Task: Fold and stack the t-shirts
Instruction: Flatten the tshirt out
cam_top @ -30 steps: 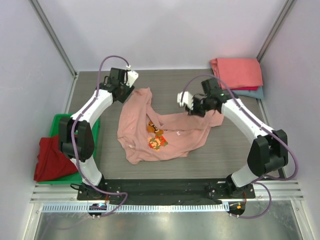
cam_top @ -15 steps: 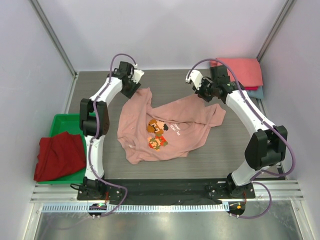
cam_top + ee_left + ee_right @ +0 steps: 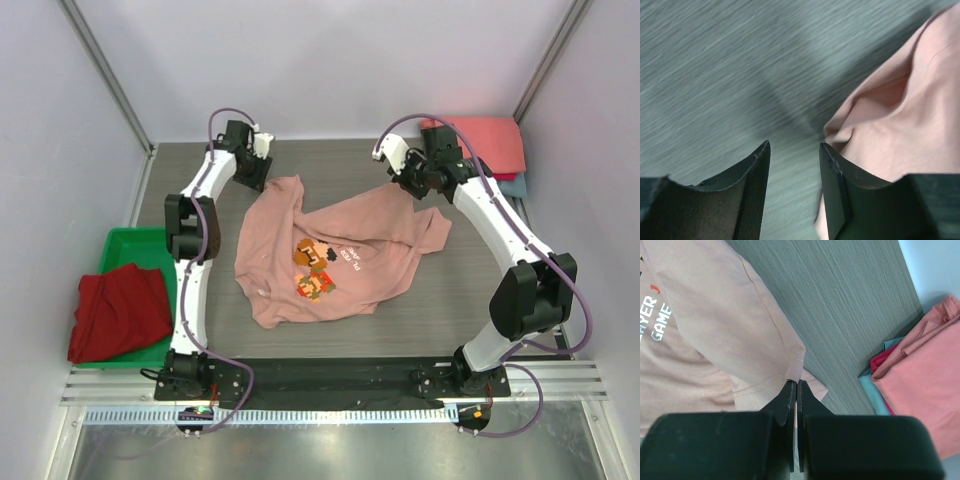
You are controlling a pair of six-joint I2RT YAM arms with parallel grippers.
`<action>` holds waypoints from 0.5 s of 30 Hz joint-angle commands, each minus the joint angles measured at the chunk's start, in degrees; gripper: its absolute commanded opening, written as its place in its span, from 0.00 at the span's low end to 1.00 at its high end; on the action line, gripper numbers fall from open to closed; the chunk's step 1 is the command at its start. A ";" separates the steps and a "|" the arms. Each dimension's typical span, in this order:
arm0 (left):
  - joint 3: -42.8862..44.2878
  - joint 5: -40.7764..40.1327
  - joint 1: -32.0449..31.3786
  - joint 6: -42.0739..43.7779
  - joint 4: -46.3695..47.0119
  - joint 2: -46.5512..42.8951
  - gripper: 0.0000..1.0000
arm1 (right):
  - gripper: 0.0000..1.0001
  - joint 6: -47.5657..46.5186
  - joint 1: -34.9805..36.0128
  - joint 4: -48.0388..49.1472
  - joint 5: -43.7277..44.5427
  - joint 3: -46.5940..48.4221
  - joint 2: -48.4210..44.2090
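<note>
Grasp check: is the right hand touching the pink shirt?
Touching. The right wrist view shows the right hand pinched shut on a corner of the pink shirt.

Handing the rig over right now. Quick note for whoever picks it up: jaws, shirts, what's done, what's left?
Left gripper: jaws open, empty, beside the far-left corner of the pink shirt.
Right gripper: jaws shut on the pink shirt's far-right corner.
The pink shirt lies mid-table, print up, rumpled, not folded.
Done: folded stack in the far-right corner, coral on top.
Left: fold and stack the pink shirt, then the dark red shirt bunched on the green tray.
</note>
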 commanded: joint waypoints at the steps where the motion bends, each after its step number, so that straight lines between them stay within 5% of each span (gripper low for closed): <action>1: 3.76 6.30 -0.14 -2.74 -0.29 2.50 0.44 | 0.01 0.51 0.22 -1.09 2.05 3.12 -0.07; 15: 7.62 17.89 0.91 -2.22 -0.55 4.87 0.27 | 0.01 0.16 0.22 -2.76 3.90 6.11 3.09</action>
